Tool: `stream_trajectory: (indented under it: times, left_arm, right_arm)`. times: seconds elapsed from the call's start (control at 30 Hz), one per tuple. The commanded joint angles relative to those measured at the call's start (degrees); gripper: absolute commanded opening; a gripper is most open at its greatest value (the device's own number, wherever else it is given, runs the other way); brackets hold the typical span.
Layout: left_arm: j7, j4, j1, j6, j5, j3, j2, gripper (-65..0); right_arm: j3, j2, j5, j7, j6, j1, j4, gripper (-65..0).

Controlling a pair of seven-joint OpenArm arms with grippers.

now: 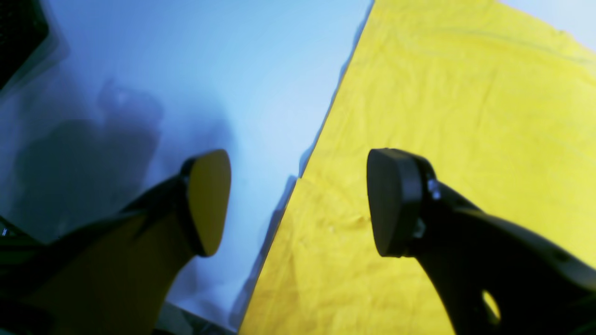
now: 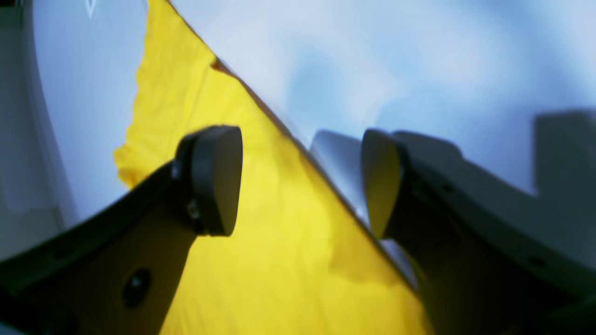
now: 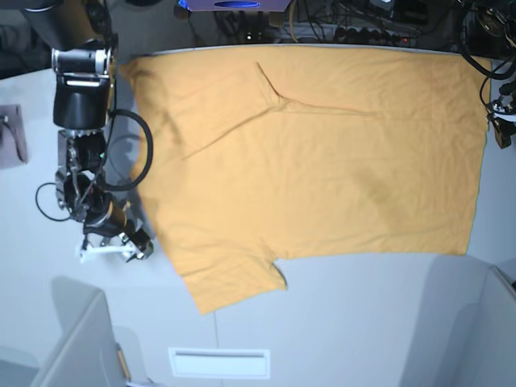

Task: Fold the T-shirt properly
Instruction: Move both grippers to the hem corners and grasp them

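The T-shirt (image 3: 314,161) lies spread flat on the pale worktop (image 3: 363,322), plain side up, filling most of the upper part of the base view. One sleeve reaches toward the lower left; another is folded in near the top edge, leaving a diagonal crease.

The right gripper (image 3: 121,242) sits low beside the shirt's left edge, close to the lower sleeve. Its fingers (image 2: 216,179) are spread apart and grasp nothing; in the right wrist view one is over the yellow cloth and the other over bare worktop, with the cloth's edge running between them.

The left gripper (image 1: 298,202) is likewise released, its fingers (image 1: 389,200) straddling a straight edge of the shirt, one above fabric, one above worktop.

A pinkish-mauve cloth (image 3: 12,133) lies at the far left edge, well apart from the shirt. Cables (image 3: 363,24) and equipment crowd the top edge just beyond the shirt.
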Motion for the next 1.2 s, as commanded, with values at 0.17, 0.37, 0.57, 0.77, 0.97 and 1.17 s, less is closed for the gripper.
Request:
stream_trajectory:
  times: [0.17,0.37,0.57,0.77,0.97,1.17]
  left_arm:
    - [-1.04,0.84,1.26,-0.05,-0.21,-0.51,-1.09,-21.6]
    - [-1.04,0.75,1.09,-0.05,-0.21,-0.51,-1.17,-21.6]
    - [-1.04,0.66,0.91,-0.05,-0.21,-0.43,-1.17,-21.6]
    - [-1.04,0.57,0.91,-0.05,-0.21,-0.43,-1.17,-21.6]
    - [-1.04,-3.47,-2.17,-0.05,-0.12,-0.07,-3.64,-21.6]
    - [-1.39,-21.49,-17.73,-0.05,13.16,8.54,-12.52,-21.6]
  right_arm:
    - [-5.79,0.39,0.34,4.60,7.04,9.71,-15.32,-27.3]
    - [-13.88,-0.49,0.34,7.76,14.25,15.16,-26.04,-27.3]
    - [-19.15,-0.93,0.34,8.91,14.78,16.12,-26.13,-27.3]
    - [-21.70,-1.81,0.25,9.00,14.78,16.30,-26.13,-27.6]
    - [-21.70,-1.81,0.25,11.02,14.60,16.12,-26.22,-54.0]
    - [-21.44,-1.81,0.25,11.37,14.60,16.12,-26.31,-65.0]
